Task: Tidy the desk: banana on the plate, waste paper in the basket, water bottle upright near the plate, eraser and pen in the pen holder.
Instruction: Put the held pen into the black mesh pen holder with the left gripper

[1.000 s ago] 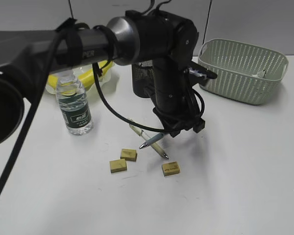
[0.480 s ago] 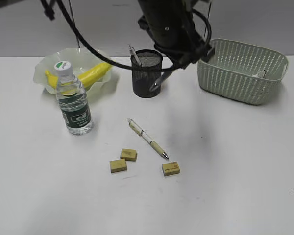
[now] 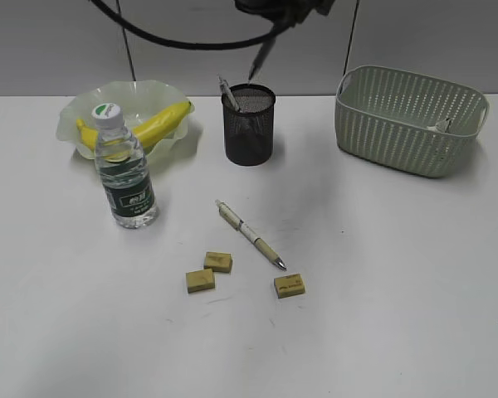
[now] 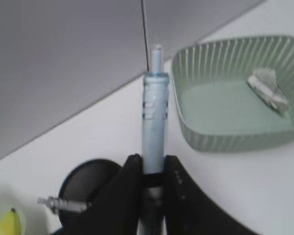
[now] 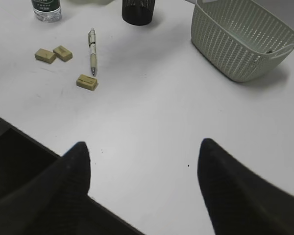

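Raised high, the left gripper has its jaws clamped on a pale blue pen above the pen holder, while the right gripper hovers over the tabletop, jaws spread.

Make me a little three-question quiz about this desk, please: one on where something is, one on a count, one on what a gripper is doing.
1. Where is the banana?
A. On the wavy-rimmed plate
B. In the basket
C. Beside the erasers

2. How many erasers lie on the desk?
A. One
B. Three
C. Five

3. What is the left gripper doing?
A. Hanging open and empty
B. Squeezing the water bottle
C. Clamping a pale blue pen above the pen holder

Answers:
1. A, the yellow fruit rests inside the ruffled green dish behind the water bottle.
2. B, three tan blocks sit near the cream pen.
3. C, the left wrist view shows both fingers pinching the pen's barrel.
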`<move>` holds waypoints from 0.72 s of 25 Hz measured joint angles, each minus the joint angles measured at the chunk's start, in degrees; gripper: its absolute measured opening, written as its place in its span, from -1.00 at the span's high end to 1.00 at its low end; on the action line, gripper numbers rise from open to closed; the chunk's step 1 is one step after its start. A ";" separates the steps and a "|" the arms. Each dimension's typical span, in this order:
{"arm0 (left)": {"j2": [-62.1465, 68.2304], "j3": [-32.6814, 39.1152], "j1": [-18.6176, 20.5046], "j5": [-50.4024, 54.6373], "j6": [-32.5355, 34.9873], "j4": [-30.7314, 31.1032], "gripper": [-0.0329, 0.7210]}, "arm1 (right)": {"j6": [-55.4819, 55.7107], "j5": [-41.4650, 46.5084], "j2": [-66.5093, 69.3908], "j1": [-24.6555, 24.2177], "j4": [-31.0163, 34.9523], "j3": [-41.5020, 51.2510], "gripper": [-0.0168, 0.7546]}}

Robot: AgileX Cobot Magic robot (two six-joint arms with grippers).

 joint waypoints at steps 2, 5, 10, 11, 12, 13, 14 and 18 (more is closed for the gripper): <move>0.00 0.00 1.12 -4.69 -1.18 0.49 0.67 | 0.00 0.00 0.00 0.00 0.00 0.00 -0.45; 0.00 0.00 2.74 -11.49 -2.45 0.68 0.67 | 0.00 0.00 0.00 0.00 0.00 0.00 -0.45; 0.00 1.08 5.19 -19.18 -4.77 0.21 0.67 | 0.00 0.00 0.00 0.00 0.00 0.00 -0.45; 0.00 2.15 5.54 -21.15 -5.16 0.04 0.67 | 0.00 0.00 0.00 0.00 0.00 0.00 -0.45; 0.00 3.31 5.77 -22.99 -5.67 -0.03 0.67 | 0.00 0.00 0.00 0.00 0.00 0.00 -0.45; 0.00 4.88 5.88 -25.48 -6.52 -0.24 0.67 | 0.00 0.00 0.00 0.00 0.00 0.00 -0.45; 0.00 6.61 5.99 -28.40 -7.11 -0.39 0.67 | 0.00 0.00 0.00 0.00 0.00 0.00 -0.45; 0.00 13.92 6.13 -39.99 -7.94 -3.23 0.67 | 0.00 0.00 0.00 0.00 0.00 0.00 -0.45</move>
